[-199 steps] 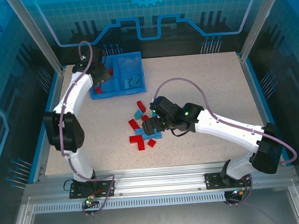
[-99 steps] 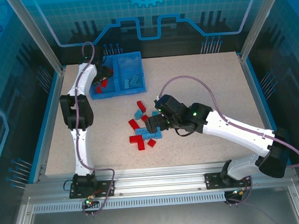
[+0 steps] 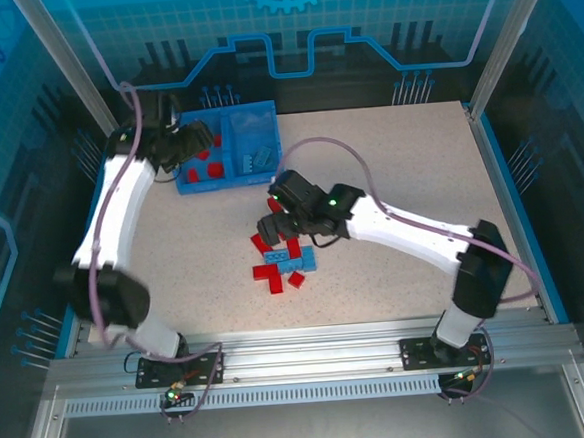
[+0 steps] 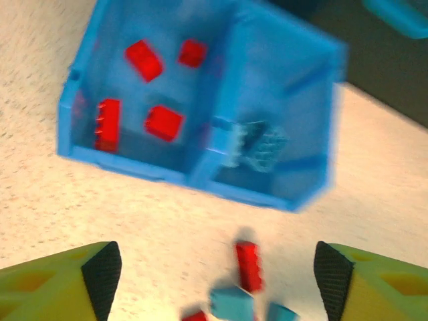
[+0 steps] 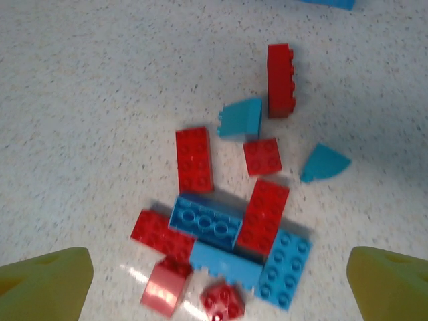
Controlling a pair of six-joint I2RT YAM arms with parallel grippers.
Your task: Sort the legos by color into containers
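— Starting at the left, what do we see of the left gripper (image 3: 192,146)?

— From above, we find it at the far left of the table (image 3: 398,161), over the left end of the bin (image 3: 269,170). On its wrist camera its fingers (image 4: 100,274) stand wide apart. Nothing is between them and they touch nothing. They hang high over the left part of the bin.

— And the bin itself?

— It is one shallow blue bin, split by a middle wall (image 4: 224,87). The left compartment (image 4: 134,93) holds four red bricks (image 4: 164,122), lying apart from one another. The right compartment (image 4: 287,80) holds a small cluster of light blue bricks (image 4: 257,144) close to the middle wall. That picture is blurred, so we cannot count the blue ones.

— What lies further right?

— The unsorted pile (image 3: 280,265) sits on open table near the middle, well apart from the bin. The right wrist camera looks straight down on it. A long red brick (image 5: 281,77) lies on its side at the far end, with a blue sloped piece (image 5: 241,119) just beside it. Another sloped piece (image 5: 324,162) lies off to the right. Nearer the camera, red and blue bricks crowd together, touching. A blue eight-stud brick (image 5: 207,219) is wedged between red ones there.

— And the right gripper (image 3: 270,231)?

— We see it over the far side of the pile. Its fingers (image 5: 47,281) are spread wide, one on either side of the crowded bricks, and they hold nothing. The tips do not touch the table.
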